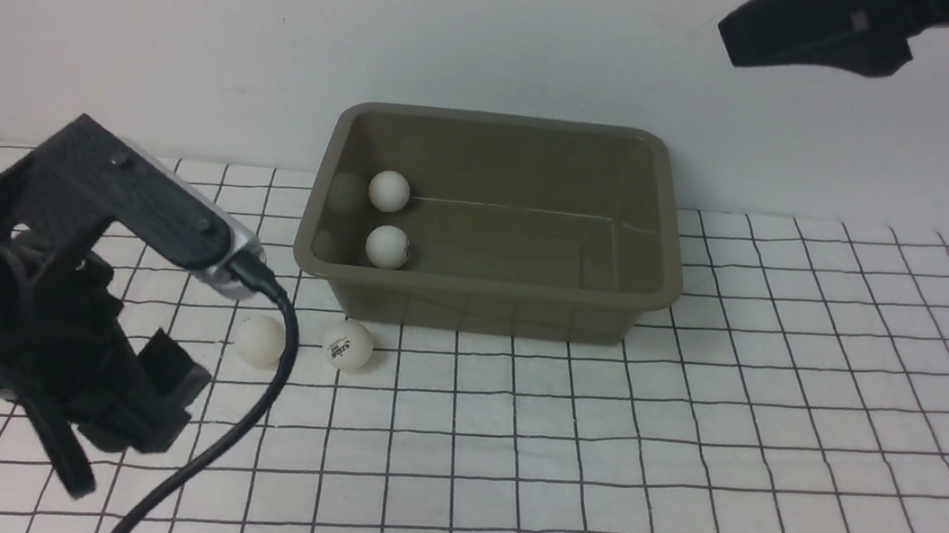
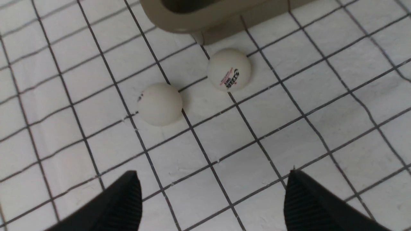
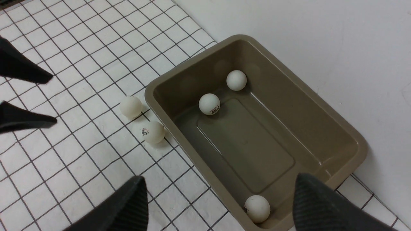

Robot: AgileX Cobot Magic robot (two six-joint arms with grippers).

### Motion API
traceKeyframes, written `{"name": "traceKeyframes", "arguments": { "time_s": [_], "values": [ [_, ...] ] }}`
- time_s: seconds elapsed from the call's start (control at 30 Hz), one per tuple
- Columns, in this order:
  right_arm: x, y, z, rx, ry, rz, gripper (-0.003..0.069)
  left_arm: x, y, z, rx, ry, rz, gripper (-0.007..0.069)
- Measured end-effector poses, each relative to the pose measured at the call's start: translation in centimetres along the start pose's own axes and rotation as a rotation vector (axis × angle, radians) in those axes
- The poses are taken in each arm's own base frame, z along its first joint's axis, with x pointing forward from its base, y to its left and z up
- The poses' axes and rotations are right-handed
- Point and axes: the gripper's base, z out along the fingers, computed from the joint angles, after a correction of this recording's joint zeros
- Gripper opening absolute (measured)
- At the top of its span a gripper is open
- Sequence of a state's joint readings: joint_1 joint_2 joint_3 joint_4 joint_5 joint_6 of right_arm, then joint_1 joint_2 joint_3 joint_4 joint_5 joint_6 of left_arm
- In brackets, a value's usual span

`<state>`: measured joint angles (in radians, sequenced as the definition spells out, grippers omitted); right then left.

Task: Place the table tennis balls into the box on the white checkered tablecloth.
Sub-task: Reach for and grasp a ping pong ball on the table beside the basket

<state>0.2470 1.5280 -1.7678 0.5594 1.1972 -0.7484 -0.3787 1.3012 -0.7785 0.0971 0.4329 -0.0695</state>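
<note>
The olive-grey box stands at the back of the white checkered tablecloth. Two table tennis balls show inside its left end. The right wrist view shows the box holding three balls. Two more balls lie on the cloth by the box's front left corner: a plain ball and a logo ball. My left gripper hangs open and empty, short of both. My right gripper is open and empty, high over the box's right end.
A plain white wall rises right behind the box. A black cable loops down from my left wrist across the cloth near the plain ball. The left gripper's fingers show at the edge of the right wrist view.
</note>
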Motion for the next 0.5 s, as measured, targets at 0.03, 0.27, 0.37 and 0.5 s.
{"name": "traceKeyframes", "arguments": {
  "time_s": [0.03, 0.27, 0.37, 0.5],
  "values": [
    [0.0, 0.0, 0.0, 0.002, -0.004, 0.000, 0.0547, 0.0, 0.0, 1.0, 0.001, 0.023, -0.005, 0.0531],
    [-0.1, 0.0, 0.0, 0.000, -0.011, 0.001, 0.0547, -2.4, -0.3, 7.6, 0.005, 0.111, -0.017, 0.0531],
    [0.0, 0.1, 0.0, -0.006, -0.005, 0.001, 0.0547, -3.2, -0.4, 8.9, 0.005, 0.113, -0.016, 0.0531],
    [0.0, 0.1, 0.0, -0.011, 0.000, 0.001, 0.0547, -3.6, -0.4, 9.6, 0.001, 0.126, -0.008, 0.0531]
  ]
}}
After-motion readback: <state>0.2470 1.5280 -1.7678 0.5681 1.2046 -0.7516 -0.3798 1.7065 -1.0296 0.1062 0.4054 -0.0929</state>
